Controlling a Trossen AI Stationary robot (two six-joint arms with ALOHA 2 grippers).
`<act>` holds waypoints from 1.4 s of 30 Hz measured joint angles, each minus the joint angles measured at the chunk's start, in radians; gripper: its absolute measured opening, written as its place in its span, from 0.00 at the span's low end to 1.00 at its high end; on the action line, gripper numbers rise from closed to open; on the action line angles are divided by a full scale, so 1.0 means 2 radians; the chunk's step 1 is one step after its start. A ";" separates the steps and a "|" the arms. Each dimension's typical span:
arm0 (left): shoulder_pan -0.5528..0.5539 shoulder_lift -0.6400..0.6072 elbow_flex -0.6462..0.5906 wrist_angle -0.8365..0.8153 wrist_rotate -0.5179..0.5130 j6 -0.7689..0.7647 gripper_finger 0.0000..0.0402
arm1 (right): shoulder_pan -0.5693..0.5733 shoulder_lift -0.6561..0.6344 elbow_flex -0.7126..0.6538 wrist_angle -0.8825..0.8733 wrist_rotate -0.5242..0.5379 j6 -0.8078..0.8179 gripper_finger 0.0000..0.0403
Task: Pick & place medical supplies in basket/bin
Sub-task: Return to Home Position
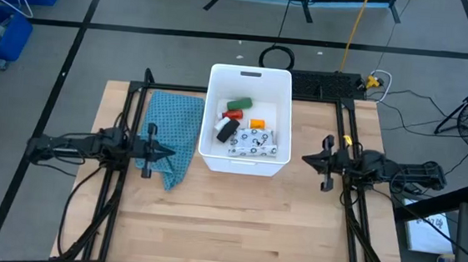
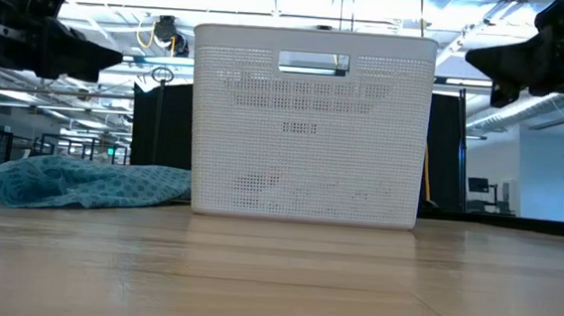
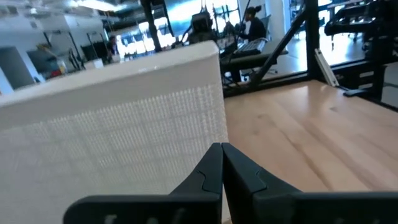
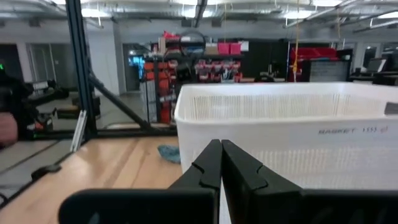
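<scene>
Closed left pincer (image 1: 171, 152) and closed right pincer (image 1: 304, 159) flank white bin (image 1: 244, 166), clear of its walls.

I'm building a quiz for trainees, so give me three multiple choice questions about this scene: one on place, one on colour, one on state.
1. Relative to the bin, the teal cloth lies: A inside it; B beside it; C under it.
2. The bin is: A blue; B white; C black.
3. The left gripper and right gripper are: A shut, empty; B open; C holding bottles.
Answers: B, the high view shows it beside the bin; B, its walls are white; A, the wrist views show them closed on nothing.
</scene>
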 joint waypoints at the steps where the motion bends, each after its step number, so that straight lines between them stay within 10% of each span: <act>1: 0.000 0.004 0.000 0.000 -0.002 -0.005 0.01 | 0.000 0.000 0.000 0.007 0.000 0.002 0.00; 42: 0.000 0.023 0.000 0.000 -0.005 -0.009 0.06 | 0.000 0.000 0.000 0.014 0.001 0.003 0.00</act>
